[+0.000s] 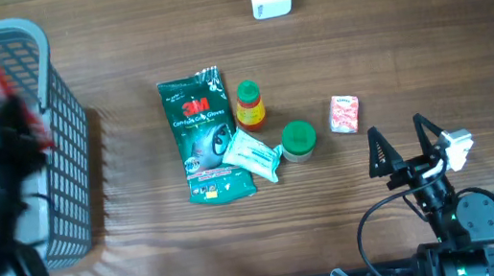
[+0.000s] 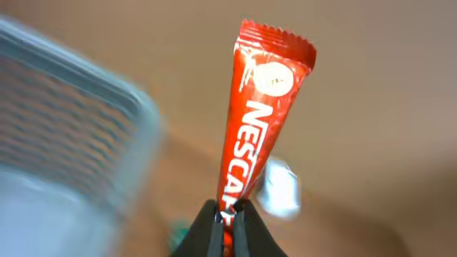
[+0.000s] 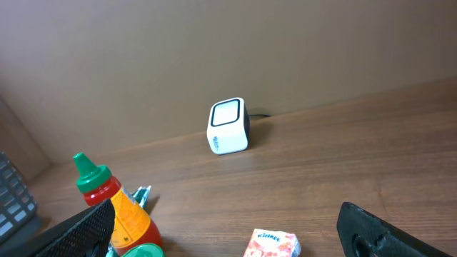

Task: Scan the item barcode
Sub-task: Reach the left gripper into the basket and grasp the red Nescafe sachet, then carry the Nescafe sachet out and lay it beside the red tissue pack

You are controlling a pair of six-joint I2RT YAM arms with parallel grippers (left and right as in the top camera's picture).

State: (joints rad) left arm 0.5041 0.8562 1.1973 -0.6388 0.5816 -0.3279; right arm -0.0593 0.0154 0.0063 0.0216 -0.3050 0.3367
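The Nescafé sachet [image 2: 258, 121] is pinched near its middle in the left gripper [image 2: 227, 218], over the basket [image 1: 71, 163]. The right gripper [image 1: 398, 141] is spread wide and empty near the tissue pack [image 1: 344, 115]. The scanner [image 3: 228, 126] is seen well beyond.

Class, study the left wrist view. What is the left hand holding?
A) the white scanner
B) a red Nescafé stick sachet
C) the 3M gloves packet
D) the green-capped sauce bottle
B: the left hand is shut near the middle of the red Nescafé sachet, which stands upright in it.
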